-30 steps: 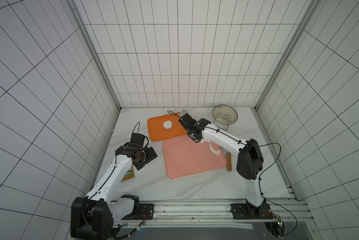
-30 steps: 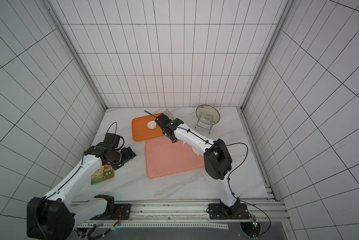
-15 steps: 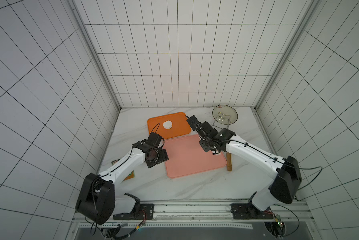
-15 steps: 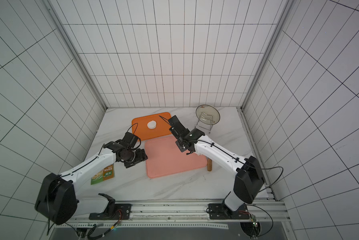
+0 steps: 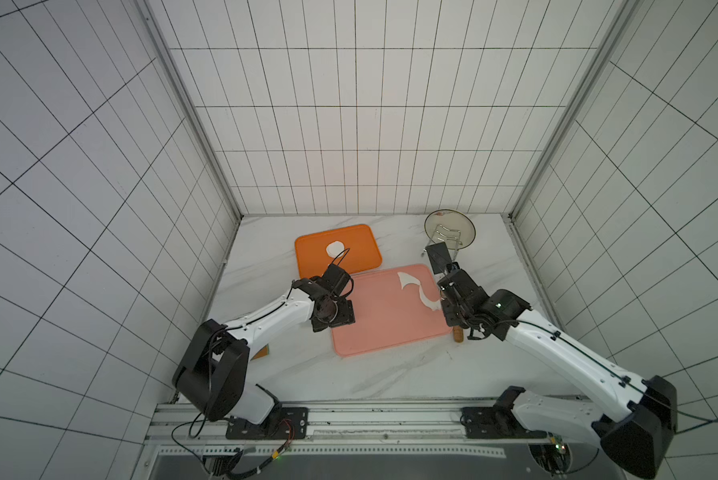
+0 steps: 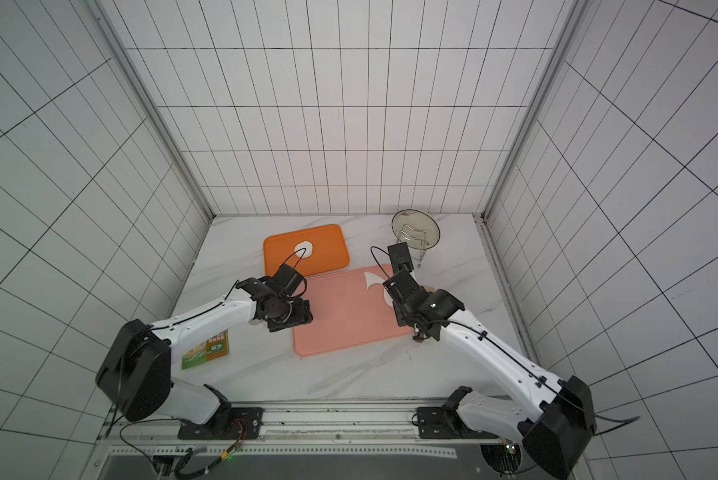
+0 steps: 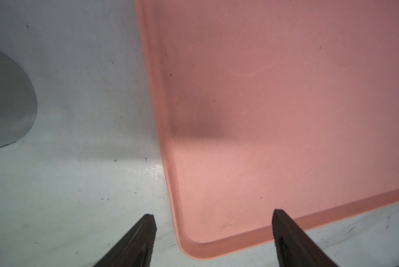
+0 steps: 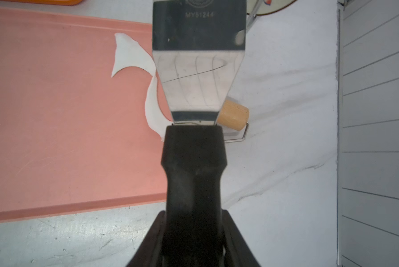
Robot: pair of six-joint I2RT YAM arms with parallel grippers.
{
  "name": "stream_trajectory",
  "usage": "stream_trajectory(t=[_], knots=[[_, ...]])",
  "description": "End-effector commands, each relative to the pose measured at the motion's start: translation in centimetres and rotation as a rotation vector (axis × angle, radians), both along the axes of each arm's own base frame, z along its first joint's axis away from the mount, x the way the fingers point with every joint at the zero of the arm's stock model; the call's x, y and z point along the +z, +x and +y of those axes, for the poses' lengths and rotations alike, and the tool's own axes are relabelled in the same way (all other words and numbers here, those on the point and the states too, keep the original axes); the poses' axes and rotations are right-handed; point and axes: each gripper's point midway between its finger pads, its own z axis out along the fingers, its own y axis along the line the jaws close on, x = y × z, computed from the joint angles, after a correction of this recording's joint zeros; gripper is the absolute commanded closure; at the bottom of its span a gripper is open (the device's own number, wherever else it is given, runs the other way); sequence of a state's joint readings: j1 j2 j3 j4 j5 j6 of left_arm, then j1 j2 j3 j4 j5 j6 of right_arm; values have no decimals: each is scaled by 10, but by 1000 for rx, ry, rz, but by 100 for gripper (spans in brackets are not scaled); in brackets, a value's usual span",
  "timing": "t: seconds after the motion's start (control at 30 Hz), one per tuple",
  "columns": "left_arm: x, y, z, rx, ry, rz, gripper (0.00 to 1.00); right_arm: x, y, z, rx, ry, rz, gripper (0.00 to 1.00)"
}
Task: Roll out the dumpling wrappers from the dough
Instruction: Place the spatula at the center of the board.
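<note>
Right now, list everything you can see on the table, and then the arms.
dumpling wrapper: one seen, white, on the orange tray
dough strip: one, white, ragged, on the pink board's far right part
orange tray: one, orange, far side of the table
pink board: one, pink, centre, just in front of the tray
scraper: one, steel blade with black handle, held above the board's right edge
wooden roller: one, light wood, on the table right of the board, partly hidden
plate: one, greyish, upright in a wire rack, far right
packet: one, green and orange, near left
table: one, white marble
left gripper: open, over the board's near left corner
right gripper: shut on the scraper
</note>
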State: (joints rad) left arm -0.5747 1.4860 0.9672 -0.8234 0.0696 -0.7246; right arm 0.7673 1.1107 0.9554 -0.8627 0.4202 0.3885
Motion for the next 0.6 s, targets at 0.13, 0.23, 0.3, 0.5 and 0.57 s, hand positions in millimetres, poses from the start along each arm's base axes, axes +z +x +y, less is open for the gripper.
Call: stream_trajectory(t=[0.13, 0.23, 0.3, 0.5, 0.57], knots=[[0, 10, -8, -25, 22, -30, 21, -25, -18, -62, -322, 49, 8, 100], [-2, 9, -7, -25, 27, -25, 21, -39, -22, -76, -400, 86, 52, 100], [-3, 8, -7, -26, 29, -24, 21, -47, -21, -83, -439, 97, 70, 100], [-7, 6, -2, -12, 46, -20, 21, -78, -11, -99, -523, 111, 137, 100], [-7, 5, -1, -8, 47, -21, 21, -88, -6, -103, -550, 124, 156, 100]])
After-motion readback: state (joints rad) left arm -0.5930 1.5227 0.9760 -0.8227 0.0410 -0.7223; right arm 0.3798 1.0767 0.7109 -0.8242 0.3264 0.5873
